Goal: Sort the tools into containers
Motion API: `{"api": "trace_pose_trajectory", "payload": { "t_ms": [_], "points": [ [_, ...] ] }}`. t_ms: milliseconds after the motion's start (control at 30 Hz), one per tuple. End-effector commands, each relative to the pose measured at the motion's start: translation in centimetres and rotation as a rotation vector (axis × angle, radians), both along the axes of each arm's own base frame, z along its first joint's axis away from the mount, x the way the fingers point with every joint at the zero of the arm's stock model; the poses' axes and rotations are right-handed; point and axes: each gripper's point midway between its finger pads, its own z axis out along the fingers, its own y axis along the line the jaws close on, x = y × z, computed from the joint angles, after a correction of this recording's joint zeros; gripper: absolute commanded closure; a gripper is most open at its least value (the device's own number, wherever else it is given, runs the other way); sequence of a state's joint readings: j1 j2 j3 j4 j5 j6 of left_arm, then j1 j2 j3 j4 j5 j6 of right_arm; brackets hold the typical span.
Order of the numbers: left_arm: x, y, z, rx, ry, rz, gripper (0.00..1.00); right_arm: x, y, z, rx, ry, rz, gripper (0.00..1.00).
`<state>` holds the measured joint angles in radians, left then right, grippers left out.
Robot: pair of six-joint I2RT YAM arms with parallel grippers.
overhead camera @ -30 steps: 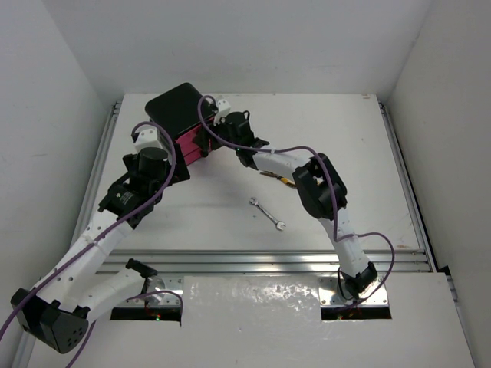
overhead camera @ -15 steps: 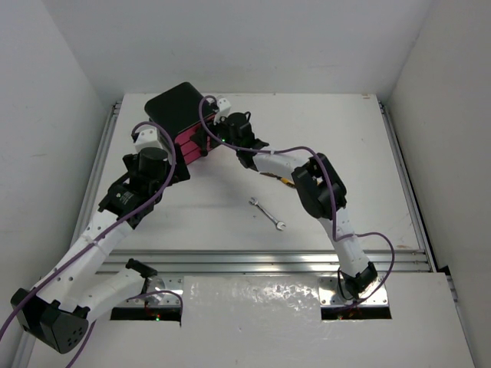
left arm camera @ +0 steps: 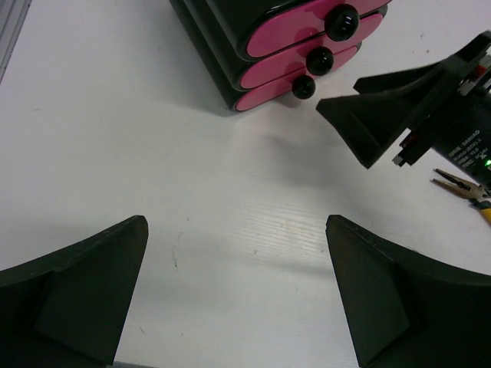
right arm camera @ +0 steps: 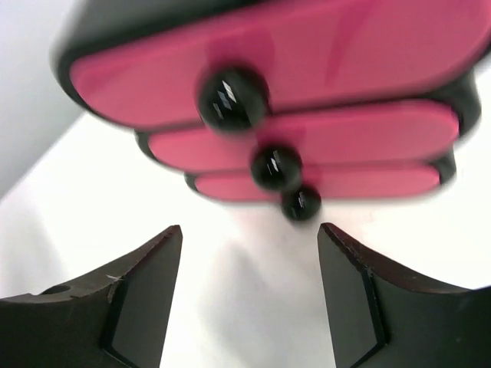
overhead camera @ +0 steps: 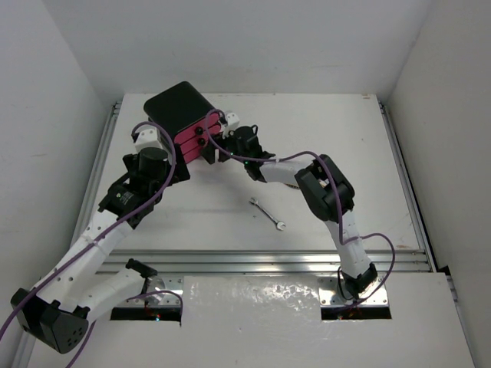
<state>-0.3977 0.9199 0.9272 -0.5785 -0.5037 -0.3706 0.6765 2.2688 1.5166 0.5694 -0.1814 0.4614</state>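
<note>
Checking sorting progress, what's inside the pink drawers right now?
Their contents are hidden: all three pink drawers appear shut in the black box, showing only fronts and knobs. A wrench and pliers lie outside on the table.

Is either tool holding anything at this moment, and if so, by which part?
Nothing is held. The left tool is open above the table; the right tool is open, facing the drawer knobs without touching them.

White table in front of me, silver metal rail along its near edge, left side rail, right side rail, plain white walls around, glossy white panel nearest me
</note>
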Motion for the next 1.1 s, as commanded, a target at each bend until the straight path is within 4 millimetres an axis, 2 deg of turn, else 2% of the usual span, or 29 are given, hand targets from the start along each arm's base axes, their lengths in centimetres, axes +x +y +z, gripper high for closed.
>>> {"api": "trace_pose_trajectory", "payload": {
  "t_ms": [0,100,167,200,233,267,300,367,500,767,900,1067],
  "points": [
    [0.4,0.2,0.9,-0.009,-0.042,0.002,0.0,0.4,-0.5,5.1,0.073,-0.109,-0.022,0.31],
    [0.3,0.4,1.0,-0.008,-0.049,0.009,0.0,0.5,-0.3,3.9,0.038,-0.091,-0.004,0.31],
    [0.2,0.4,1.1,-0.007,-0.051,0.011,0.0,1.1,0.3,4.0,0.024,-0.089,0.0,0.31],
    [0.3,0.5,1.0,-0.005,-0.05,0.014,0.0,1.5,0.5,2.6,0.002,-0.072,0.0,0.31],
    [0.2,0.5,1.1,-0.006,-0.051,0.014,0.0,2.1,1.0,3.1,0.0,-0.074,0.002,0.31],
    [0.3,0.5,1.0,-0.004,-0.05,0.015,0.0,2.6,1.2,1.7,-0.02,-0.06,0.002,0.31],
    [0.2,0.5,1.0,-0.003,-0.049,0.017,0.0,2.8,1.5,1.4,-0.028,-0.058,0.003,0.31],
    [0.3,0.5,1.0,-0.003,-0.047,0.015,0.0,3.7,2.0,2.0,-0.028,-0.065,0.001,0.33],
    [0.3,0.5,0.9,-0.002,-0.046,0.017,0.0,4.5,2.5,0.8,-0.039,-0.047,-0.002,0.35],
    [0.3,0.5,1.1,-0.006,-0.051,0.014,0.0,4.3,2.1,-0.1,-0.039,-0.046,-0.013,0.37],
    [0.2,0.5,1.0,-0.004,-0.049,0.015,0.0,5.0,2.5,-0.6,-0.043,-0.049,-0.012,0.44],
    [0.3,0.4,1.0,-0.002,-0.048,0.013,0.0,5.6,3.1,-0.1,-0.032,-0.062,-0.01,0.52]
  ]
}}
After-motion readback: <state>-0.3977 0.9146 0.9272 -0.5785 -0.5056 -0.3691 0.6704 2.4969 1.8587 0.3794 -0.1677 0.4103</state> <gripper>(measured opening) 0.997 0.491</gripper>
